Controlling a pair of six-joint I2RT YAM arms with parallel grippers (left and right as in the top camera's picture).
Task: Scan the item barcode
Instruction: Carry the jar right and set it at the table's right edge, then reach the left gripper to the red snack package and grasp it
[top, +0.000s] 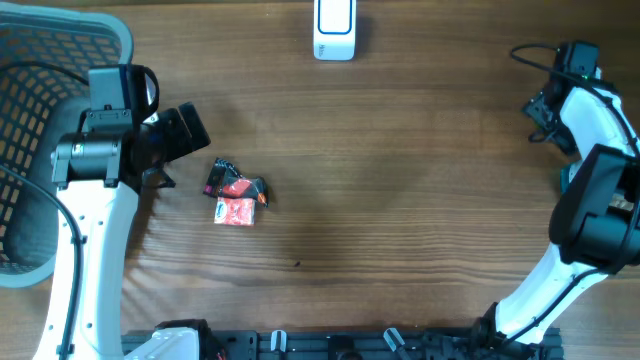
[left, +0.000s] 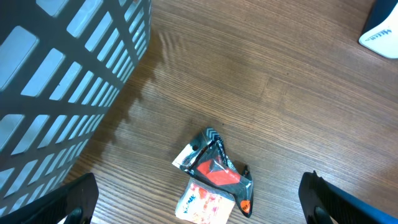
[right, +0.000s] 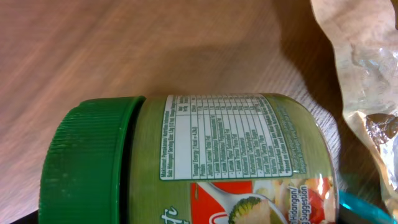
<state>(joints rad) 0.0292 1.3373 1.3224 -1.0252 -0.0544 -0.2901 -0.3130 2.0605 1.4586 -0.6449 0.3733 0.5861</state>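
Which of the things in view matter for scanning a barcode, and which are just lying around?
For the job:
- white scanner, by its looks
- black-and-red packet
- pink sachet beside it
- green-lidded jar, lying on its side

Probably just lying about:
- mesh basket, though scanned items may go there
- crinkled bag next to the jar

The jar (right: 217, 155) carries a green label with a nutrition table (right: 227, 134) in rows of fine print, too small to read. Beside its food picture, a few words seem to end in "Suggestion". The packet (left: 214, 171) bears pink and white print that cannot be made out. The white scanner (left: 380, 34) shows a grey mark, also illegible.
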